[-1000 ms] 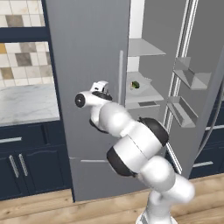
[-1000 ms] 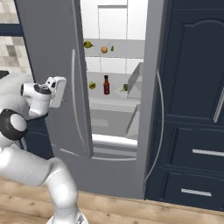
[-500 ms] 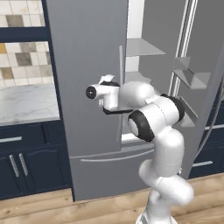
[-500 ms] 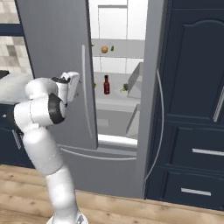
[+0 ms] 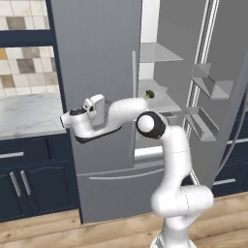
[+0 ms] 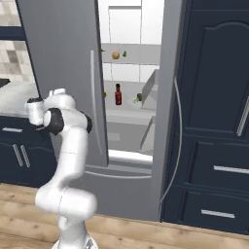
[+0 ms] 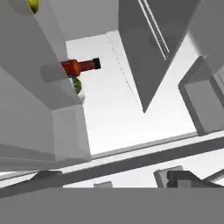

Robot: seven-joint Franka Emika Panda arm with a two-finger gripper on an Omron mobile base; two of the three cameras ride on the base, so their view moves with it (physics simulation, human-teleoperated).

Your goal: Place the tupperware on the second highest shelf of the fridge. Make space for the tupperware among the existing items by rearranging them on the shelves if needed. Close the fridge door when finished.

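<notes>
Brushed grey, left base view: the fridge (image 5: pixel 101 72) has its left door shut and its right door swung wide open, showing a pale interior.
Hand, left base view: the gripper (image 5: pixel 68 122) sits at the end of the arm, stretched leftward across the front of the shut left door, at mid-height.
Shelves, left base view: a pale grey shelf (image 5: pixel 157 52) shows in the open part, with a small green item (image 5: pixel 149 94) on the level below it; I cannot tell what that item is.
Door bins, left base view: railed grey bins (image 5: pixel 206 87) line the inside of the open right door.

Interior, right base view: an orange fruit (image 6: pixel 115 55) rests on an upper shelf; a dark red bottle (image 6: pixel 117 95) stands upright on the shelf below.
Green bit, right base view: a small green piece (image 6: pixel 138 97) lies just right of the bottle, near the shelf's edge; whether it belongs to the tupperware is unclear.
Arm, right base view: its wrist is raised to the left of the shut door, well apart from the shelves.

Fingers, hand view: the two dark fingertips (image 7: pixel 183 178) stand spread wide, nothing between them.
Bottle, hand view: it appears rolled sideways at upper left, a green shape (image 7: pixel 77 85) just beneath it, both far from the fingertips.
Yellow fruit, hand view: one (image 7: pixel 33 5) peeks in at the top left corner.
</notes>
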